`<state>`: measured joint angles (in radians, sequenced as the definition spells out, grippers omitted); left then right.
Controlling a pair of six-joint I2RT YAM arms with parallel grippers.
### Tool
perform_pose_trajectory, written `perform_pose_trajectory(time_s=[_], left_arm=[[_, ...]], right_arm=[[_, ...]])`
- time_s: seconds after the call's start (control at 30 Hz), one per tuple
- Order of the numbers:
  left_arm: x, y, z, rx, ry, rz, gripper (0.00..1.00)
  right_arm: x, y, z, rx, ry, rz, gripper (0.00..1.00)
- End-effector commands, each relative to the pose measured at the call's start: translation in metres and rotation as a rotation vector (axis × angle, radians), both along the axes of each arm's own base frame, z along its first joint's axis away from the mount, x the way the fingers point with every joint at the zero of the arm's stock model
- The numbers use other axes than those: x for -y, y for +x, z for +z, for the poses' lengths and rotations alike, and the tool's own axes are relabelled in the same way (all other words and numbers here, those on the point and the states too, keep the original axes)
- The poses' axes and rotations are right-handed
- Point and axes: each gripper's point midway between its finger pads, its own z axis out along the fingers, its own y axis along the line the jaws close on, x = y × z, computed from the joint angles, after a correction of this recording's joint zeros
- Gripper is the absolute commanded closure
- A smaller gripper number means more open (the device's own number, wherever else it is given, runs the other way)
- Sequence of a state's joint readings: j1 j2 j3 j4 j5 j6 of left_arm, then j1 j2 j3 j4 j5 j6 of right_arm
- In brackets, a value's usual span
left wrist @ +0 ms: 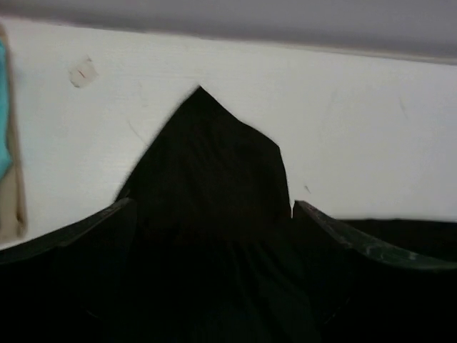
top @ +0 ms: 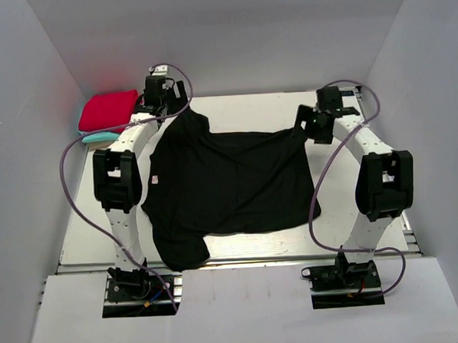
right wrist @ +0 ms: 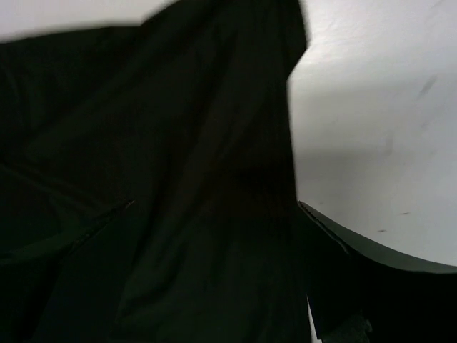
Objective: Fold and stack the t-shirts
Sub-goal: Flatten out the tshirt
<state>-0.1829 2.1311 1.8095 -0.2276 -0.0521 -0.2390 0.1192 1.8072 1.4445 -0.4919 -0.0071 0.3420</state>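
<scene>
No writing can be read anywhere. There is a small pale tag (top: 154, 178) at the left edge of the black t-shirt (top: 230, 187), and its print is too small to make out. In the left wrist view a small scrap (left wrist: 83, 71) with a red mark sits on the white surface (top: 233, 106), also unreadable. The black t-shirt lies spread across the middle of the surface with its neck side to the left. One sleeve points toward the far left and the other reaches the near edge. The left jaws stand wide apart at the far left sleeve. Their dark fingers (left wrist: 86, 229) flank a peaked fold of black cloth that rises between them and runs on beyond their tips, and neither finger presses it. The right jaws are also spread wide at the shirt's far right corner, where the cloth is drawn up into a point. In the right wrist view black cloth fills the gap between the fingers (right wrist: 357, 250), loose rather than pinched. The folded red shirt (top: 109, 109) sits in the far left corner of the surface, close to the left jaws but well clear of the right jaws. The teal shirt (top: 98, 136) lies just near of it, and a tan one (left wrist: 11, 207) shows beside the teal at the left edge of the left wrist view.
</scene>
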Motion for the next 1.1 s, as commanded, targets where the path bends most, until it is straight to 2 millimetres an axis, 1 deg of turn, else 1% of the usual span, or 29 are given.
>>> perform_pose_trajectory(time_s=[0.0, 0.03, 0.1, 0.13, 0.17, 0.2, 0.23, 0.33, 0.37, 0.43, 0.47, 0.5, 0.53, 0.57, 0.6, 0.63, 0.67, 0.7, 0.73, 0.77, 0.8, 0.83, 0.87, 0.9, 0.93, 0.97, 1.0, 1.03, 1.07], left_arm=[[0.022, -0.075, -0.025, -0.174, -0.050, -0.144, 0.00], [0.029, -0.088, -0.027, -0.173, -0.064, -0.175, 0.00], [0.029, -0.114, -0.040, -0.183, -0.089, -0.191, 0.00], [0.030, -0.121, -0.046, -0.197, -0.094, -0.200, 0.00], [0.028, -0.131, -0.061, -0.233, -0.090, -0.198, 0.00], [0.028, -0.131, -0.061, -0.234, -0.090, -0.198, 0.00], [0.025, -0.133, -0.079, -0.279, -0.078, -0.185, 0.00], [0.026, -0.129, -0.100, -0.338, -0.064, -0.187, 0.00], [0.026, -0.125, -0.116, -0.375, -0.060, -0.184, 0.00], [0.025, -0.122, -0.133, -0.414, -0.050, -0.175, 0.00], [0.023, -0.111, -0.132, -0.411, -0.052, -0.166, 0.00], [0.022, -0.111, -0.154, -0.458, -0.048, -0.147, 0.00], [0.012, -0.106, -0.164, -0.477, -0.035, -0.116, 0.00], [0.004, -0.090, -0.160, -0.458, -0.042, -0.069, 0.00], [0.001, -0.084, -0.165, -0.464, -0.032, -0.044, 0.00], [-0.006, -0.071, -0.175, -0.484, -0.024, -0.020, 0.00], [-0.011, -0.065, -0.181, -0.495, -0.025, -0.010, 0.00], [-0.010, -0.059, -0.187, -0.503, -0.023, -0.009, 0.00], [-0.009, -0.054, -0.193, -0.516, -0.028, -0.003, 0.00], [-0.014, -0.042, -0.207, -0.534, -0.022, 0.016, 0.00], [-0.010, -0.037, -0.212, -0.546, -0.044, 0.009, 0.00], [-0.004, -0.016, -0.198, -0.500, -0.062, -0.005, 0.00], [-0.009, -0.013, -0.203, -0.515, -0.079, 0.022, 0.00], [-0.008, -0.009, -0.215, -0.524, -0.085, 0.029, 0.00], [-0.007, 0.000, -0.208, -0.497, -0.098, 0.035, 0.00], [-0.001, 0.001, -0.206, -0.492, -0.119, 0.012, 0.00], [0.005, 0.011, -0.199, -0.445, -0.144, -0.015, 0.00], [0.011, 0.008, -0.198, -0.436, -0.168, -0.044, 0.00], [0.027, 0.018, -0.183, -0.367, -0.229, -0.122, 0.00]], right_arm=[[-0.028, -0.020, -0.021, -0.033, 0.026, 0.108, 0.10], [-0.029, -0.026, -0.030, -0.053, 0.017, 0.111, 0.10], [-0.036, -0.030, -0.042, -0.088, 0.001, 0.113, 0.10], [-0.035, -0.030, -0.044, -0.095, -0.010, 0.107, 0.10], [-0.037, -0.031, -0.053, -0.119, -0.020, 0.110, 0.10], [-0.039, -0.030, -0.056, -0.124, -0.024, 0.113, 0.10], [-0.040, -0.030, -0.060, -0.133, -0.025, 0.113, 0.10], [-0.046, -0.029, -0.074, -0.182, -0.001, 0.101, 0.10], [-0.045, -0.031, -0.083, -0.201, 0.003, 0.092, 0.10], [-0.045, -0.032, -0.095, -0.229, 0.026, 0.073, 0.10], [-0.044, -0.028, -0.096, -0.228, 0.032, 0.070, 0.10], [-0.040, -0.030, -0.111, -0.268, 0.033, 0.065, 0.10], [-0.036, -0.021, -0.110, -0.265, 0.039, 0.047, 0.10], [-0.033, -0.020, -0.114, -0.284, 0.042, 0.031, 0.10], [-0.032, -0.011, -0.121, -0.310, 0.054, -0.001, 0.10], [-0.018, -0.012, -0.126, -0.346, 0.073, -0.044, 0.10], [-0.010, -0.014, -0.132, -0.377, 0.080, -0.080, 0.10], [-0.005, -0.011, -0.135, -0.387, 0.096, -0.113, 0.10], [0.013, -0.006, -0.137, -0.389, 0.124, -0.171, 0.10], [0.018, -0.004, -0.137, -0.387, 0.127, -0.178, 0.10], [0.024, 0.002, -0.135, -0.372, 0.130, -0.189, 0.10], [0.028, 0.011, -0.133, -0.349, 0.115, -0.175, 0.10], [0.028, 0.019, -0.128, -0.330, 0.113, -0.170, 0.10], [0.043, 0.023, -0.126, -0.323, 0.115, -0.197, 0.10], [0.046, 0.028, -0.120, -0.307, 0.113, -0.201, 0.10], [0.052, 0.030, -0.116, -0.302, 0.116, -0.211, 0.10], [0.054, 0.030, -0.113, -0.294, 0.114, -0.206, 0.10], [0.053, 0.032, -0.111, -0.284, 0.116, -0.189, 0.10], [0.052, 0.036, -0.103, -0.255, 0.121, -0.155, 0.10]])
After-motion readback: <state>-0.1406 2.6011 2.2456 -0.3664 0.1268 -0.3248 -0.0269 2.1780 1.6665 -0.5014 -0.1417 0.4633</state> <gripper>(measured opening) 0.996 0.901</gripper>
